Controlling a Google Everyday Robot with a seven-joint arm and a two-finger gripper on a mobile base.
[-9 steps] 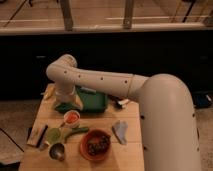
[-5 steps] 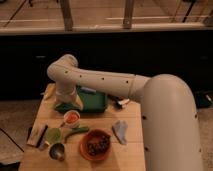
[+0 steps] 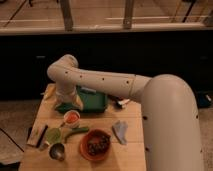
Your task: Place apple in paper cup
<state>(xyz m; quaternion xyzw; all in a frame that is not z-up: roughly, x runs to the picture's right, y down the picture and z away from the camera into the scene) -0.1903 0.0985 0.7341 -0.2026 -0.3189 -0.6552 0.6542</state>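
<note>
Dim room, dark wall and railing behind. Light wooden table (image 3: 127,155) in front.

White arm reaches in from the right. End effector (image 3: 73,105) hangs at the near edge of the flat green tray (image 3: 94,100), just above the small white-walled paper cup (image 3: 67,123). Open or closed: open.

Orange-red round apple (image 3: 73,117) appears to sit inside the cup.

Judgement: placement looks done or nearly so. Lift straight up, slowly, so the light cup is not tipped or dragged toward the green plastic cup (image 3: 53,135) beside it.

My gripper (image 3: 70,103) sits at the green tray's (image 3: 94,100) left end; arm (image 3: 100,82) smooth, matt plastic. In front of the tray: bare wooden table (image 3: 125,157), matt white paper cup (image 3: 72,119), I think, and shiny metal cup (image 3: 57,151).
</note>
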